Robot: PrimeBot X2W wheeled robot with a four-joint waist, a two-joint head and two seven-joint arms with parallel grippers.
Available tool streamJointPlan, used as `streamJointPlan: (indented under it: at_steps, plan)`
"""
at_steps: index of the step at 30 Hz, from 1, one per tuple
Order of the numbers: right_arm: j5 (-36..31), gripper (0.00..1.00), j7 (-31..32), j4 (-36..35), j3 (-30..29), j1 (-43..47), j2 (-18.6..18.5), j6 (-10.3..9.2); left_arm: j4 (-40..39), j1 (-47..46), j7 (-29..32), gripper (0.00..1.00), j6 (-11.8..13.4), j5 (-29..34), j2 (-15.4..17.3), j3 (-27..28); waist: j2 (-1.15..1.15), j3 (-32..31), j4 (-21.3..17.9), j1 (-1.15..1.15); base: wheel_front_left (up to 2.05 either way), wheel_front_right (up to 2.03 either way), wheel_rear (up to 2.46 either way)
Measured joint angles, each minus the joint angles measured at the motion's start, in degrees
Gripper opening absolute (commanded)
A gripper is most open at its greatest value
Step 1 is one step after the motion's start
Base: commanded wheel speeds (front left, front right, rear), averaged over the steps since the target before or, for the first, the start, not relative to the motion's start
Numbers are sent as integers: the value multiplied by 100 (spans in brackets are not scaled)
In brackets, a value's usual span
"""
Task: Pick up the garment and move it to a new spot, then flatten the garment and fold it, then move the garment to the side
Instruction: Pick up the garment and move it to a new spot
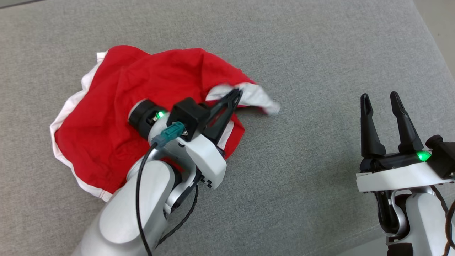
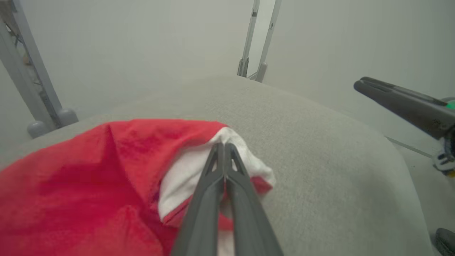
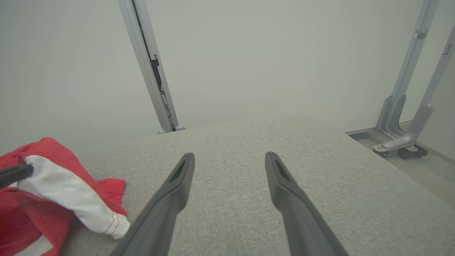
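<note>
Left claw (image 1: 235, 94): mine, clamped together on white sleeve (image 1: 261, 99) of red garment (image 1: 106, 117), which lies crumpled at left of grey cushion (image 1: 320, 53). Right claw (image 1: 380, 99): apart, empty, well clear. Advice: lift high before carrying so hem clears cushion, and keep pinch firm until release. No brand, label or writing legible.

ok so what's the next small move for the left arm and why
Probably open the left end effector. It is shut on the white sleeve, while the rest of the red garment lies crumpled on the grey surface. Opening it would let go of the sleeve. The right end effector is open, apart.
</note>
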Motion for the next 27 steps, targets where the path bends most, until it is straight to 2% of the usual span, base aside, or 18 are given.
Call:
streamJointPlan:
  at_steps: [6,7,8,9,10,15,21,23,24,25,27]
  plan:
    - [1,100,-15,91,0,-98,1,0,756,-151,-265,0,-104,-27,-164,-189,0,76,66,0,0,0,0]
    - [-4,100,-16,99,9,-107,3,0,824,-176,-337,11,-104,-30,-196,-207,0,75,98,0,0,0,0]
    - [-12,100,-20,109,9,-127,4,0,869,-192,-398,41,-105,-30,-212,-222,0,69,131,0,0,0,0]
    - [-23,100,-27,115,10,-152,3,0,915,-205,-446,96,-107,-32,-224,-241,0,57,165,0,0,0,0]
    - [-46,100,-33,122,14,-182,3,0,949,-210,-519,100,-115,-32,-238,-256,0,41,198,0,0,0,0]
    - [-142,100,-41,171,3,-197,5,0,955,-191,-892,100,-131,-82,-328,-320,0,-114,373,0,0,0,0]
    - [-261,100,-32,226,-27,-188,7,0,728,47,-1189,100,-44,-180,-256,-191,0,-315,587,0,0,0,0]
    - [-286,100,-4,229,-57,-182,7,0,620,159,-1285,100,37,-290,-182,-29,0,-398,677,0,0,0,0]
    - [-313,100,12,221,-103,-165,7,0,535,291,-1360,100,175,-382,-124,144,0,-478,774,0,0,0,0]
    - [-313,100,12,221,-103,-165,7,0,535,291,-1360,100,175,-382,-124,144,0,-478,774,0,0,0,0]
    - [-344,100,47,211,-134,-103,8,0,447,419,-1421,100,359,-494,-37,377,0,-564,868,0,0,0,0]
